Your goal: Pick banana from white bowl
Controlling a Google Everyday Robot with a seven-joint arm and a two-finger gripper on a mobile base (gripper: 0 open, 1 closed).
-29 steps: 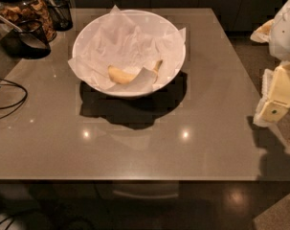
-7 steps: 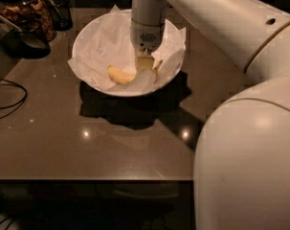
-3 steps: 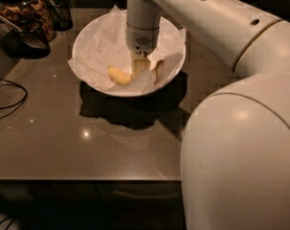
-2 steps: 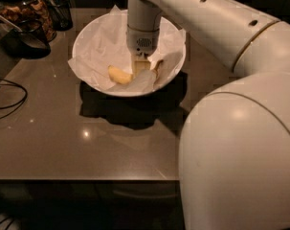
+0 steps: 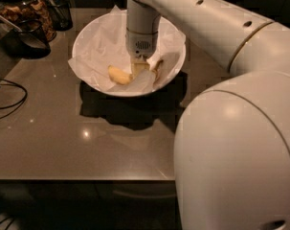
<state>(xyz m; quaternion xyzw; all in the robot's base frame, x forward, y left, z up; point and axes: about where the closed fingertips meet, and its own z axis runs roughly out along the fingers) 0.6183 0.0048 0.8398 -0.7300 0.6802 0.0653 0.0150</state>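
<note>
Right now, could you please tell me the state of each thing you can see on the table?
white bowl: upright on the table, lined with crumpled paper.
gripper: lowered into the bowl, directly over the banana.
banana: lying on the paper, not lifted, middle hidden by the gripper.
glass jar: upright at back left, holding brown contents.
cable: lying loose at the table's left edge.

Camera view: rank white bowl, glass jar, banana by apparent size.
1. white bowl
2. glass jar, cut off at the frame edge and farther back, so its true size is unsure
3. banana, partly hidden by the gripper inside the bowl
</note>
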